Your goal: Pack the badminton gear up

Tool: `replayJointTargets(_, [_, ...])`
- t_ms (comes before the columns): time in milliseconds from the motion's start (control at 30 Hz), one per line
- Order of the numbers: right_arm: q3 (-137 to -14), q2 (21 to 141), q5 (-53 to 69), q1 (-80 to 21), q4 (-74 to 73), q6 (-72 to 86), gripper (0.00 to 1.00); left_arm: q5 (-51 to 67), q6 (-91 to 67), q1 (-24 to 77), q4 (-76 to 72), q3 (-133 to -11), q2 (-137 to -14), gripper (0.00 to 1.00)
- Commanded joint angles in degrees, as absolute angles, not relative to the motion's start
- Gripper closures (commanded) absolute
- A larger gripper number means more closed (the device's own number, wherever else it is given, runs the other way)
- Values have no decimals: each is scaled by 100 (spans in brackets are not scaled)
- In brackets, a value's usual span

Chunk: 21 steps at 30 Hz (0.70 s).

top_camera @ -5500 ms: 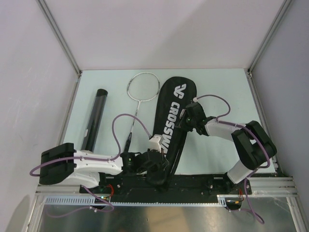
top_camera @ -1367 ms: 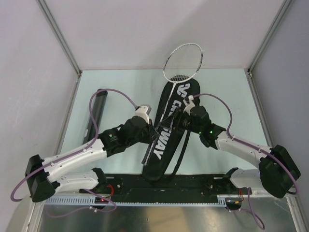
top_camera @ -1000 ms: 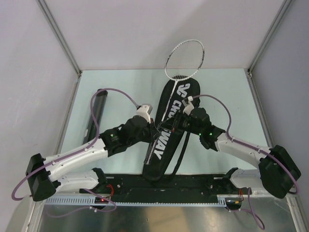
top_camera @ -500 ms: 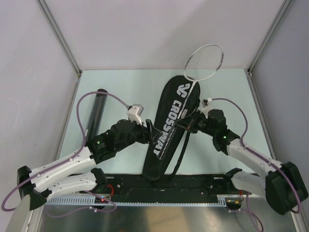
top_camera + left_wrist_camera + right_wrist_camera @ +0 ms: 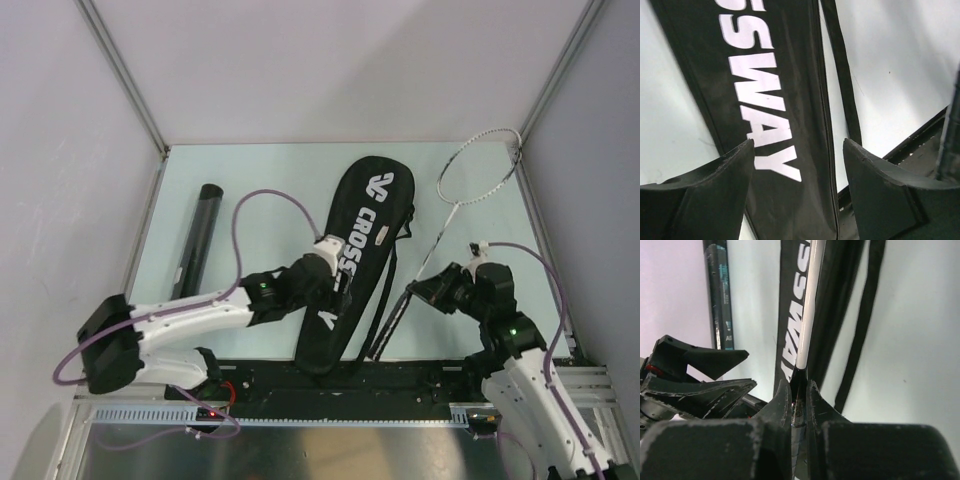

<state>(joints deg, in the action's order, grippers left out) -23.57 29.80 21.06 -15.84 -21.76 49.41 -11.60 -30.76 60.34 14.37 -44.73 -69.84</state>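
Observation:
The long black "CROSSWAY" racket bag [image 5: 362, 250] lies flat mid-table, its strap [image 5: 385, 290] along its right side. My left gripper [image 5: 335, 286] hovers open over the bag's lower lettering [image 5: 767, 105], nothing between its fingers [image 5: 715, 190]. To the right of the bag, a silver-framed racket [image 5: 480, 166] slants up toward the back right corner. My right gripper [image 5: 430, 292] is shut on the racket where the white shaft [image 5: 810, 315] meets the black handle [image 5: 390, 325]. The black tube [image 5: 197, 245] lies at the left.
The metal corner post [image 5: 545, 90] and right wall stand close to the racket's head. A black rail [image 5: 400, 378] with the arm bases runs along the near edge. In the right wrist view the left gripper's fingers [image 5: 705, 372] show at the left, beside the tube [image 5: 720, 295].
My left gripper has opened and risen, moving toward the bag's head. My right arm has swung back to the right, carrying the racket off the bag toward the right corner.

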Motion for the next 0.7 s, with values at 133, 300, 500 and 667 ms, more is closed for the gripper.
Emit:
replayJointTargets(133, [-2405, 2062, 2025, -1166, -3700, 4391, 100, -1521, -2415, 6591, 900, -5300, -8535, 25])
replayJointTargets(300, [-2342, 1815, 2039, -1137, -3927, 4346, 100, -1702, -2409, 6643, 869, -5545, -9169, 27])
replayJointTargets(500, [-2227, 1553, 2192, -1134, -4032, 4426, 100, -1931, -2288, 6649, 875, -5778, -9596, 36])
replayJointTargets(667, [-2202, 1471, 2402, -1140, -4034, 4413, 100, -2120, -2268, 6596, 909, -5917, -9855, 68])
